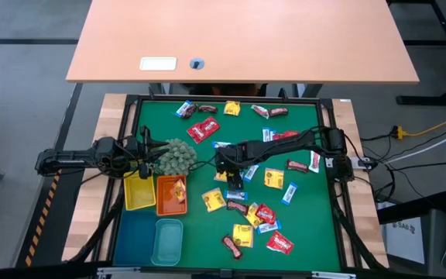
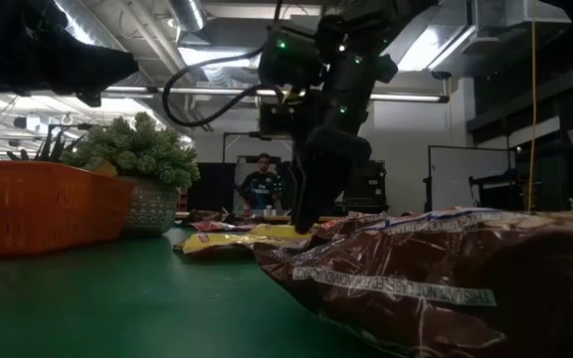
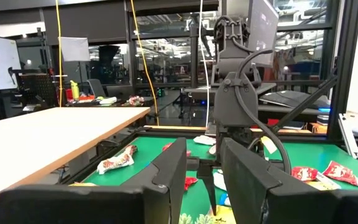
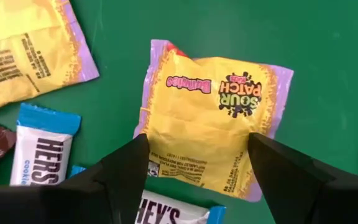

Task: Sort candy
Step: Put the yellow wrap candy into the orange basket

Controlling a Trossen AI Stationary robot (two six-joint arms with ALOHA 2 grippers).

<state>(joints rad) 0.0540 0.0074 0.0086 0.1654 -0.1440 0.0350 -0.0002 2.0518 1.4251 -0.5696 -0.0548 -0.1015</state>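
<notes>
Green mat [image 1: 300, 232]: right claw [image 4: 194, 163] spread, straddling yellow packet [image 4: 213, 121].

So the counter [image 1: 308, 232] has a green top, with candy [image 1: 202, 129] scattered all over its middle and right side. On the left sit a spiky plant ball [image 1: 176, 156] and four small trays: yellow [image 1: 138, 191], orange [image 1: 170, 195], blue [image 1: 132, 237], teal [image 1: 167, 240].

Spiky plant ball [image 1: 176, 157], yellow tray [image 1: 138, 191], orange tray [image 1: 170, 195], teal tray [image 1: 167, 241]
</notes>
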